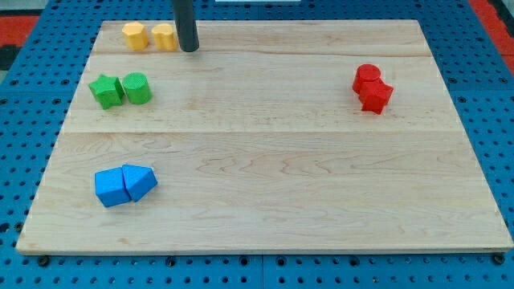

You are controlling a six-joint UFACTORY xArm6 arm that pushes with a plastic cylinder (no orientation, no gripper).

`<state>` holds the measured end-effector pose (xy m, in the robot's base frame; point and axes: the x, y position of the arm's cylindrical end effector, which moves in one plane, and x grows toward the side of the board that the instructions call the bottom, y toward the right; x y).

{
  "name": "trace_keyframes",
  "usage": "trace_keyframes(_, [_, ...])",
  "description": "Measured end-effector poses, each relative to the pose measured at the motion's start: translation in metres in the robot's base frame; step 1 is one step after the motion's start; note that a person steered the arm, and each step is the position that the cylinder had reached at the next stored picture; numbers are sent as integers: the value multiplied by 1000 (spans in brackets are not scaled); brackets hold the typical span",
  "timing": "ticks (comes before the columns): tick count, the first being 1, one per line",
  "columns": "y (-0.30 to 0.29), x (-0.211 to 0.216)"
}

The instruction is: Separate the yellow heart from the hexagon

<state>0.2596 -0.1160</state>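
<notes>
A yellow hexagon (135,36) sits near the view's top left of the wooden board (265,152). A yellow heart (164,37) lies just to its right, almost touching it. My tip (189,50) stands right beside the heart's right edge, touching it or nearly so. The rod comes down from the view's top edge.
A green star (106,91) and a green cylinder (137,87) sit below the yellow pair. A blue cube (112,187) and a blue wedge-like block (141,181) lie at the lower left. Two red blocks (371,87) sit together at the right.
</notes>
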Motion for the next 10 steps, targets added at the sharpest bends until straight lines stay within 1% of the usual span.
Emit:
trace_keyframes(2, [1, 0])
trace_keyframes(3, [29, -2])
trace_keyframes(4, [34, -24])
trace_keyframes(5, [-21, -24])
trace_keyframes(6, [-11, -35])
trace_keyframes(7, [-50, -56])
trace_keyframes(8, [-61, -22])
trace_keyframes(10, [-49, 18])
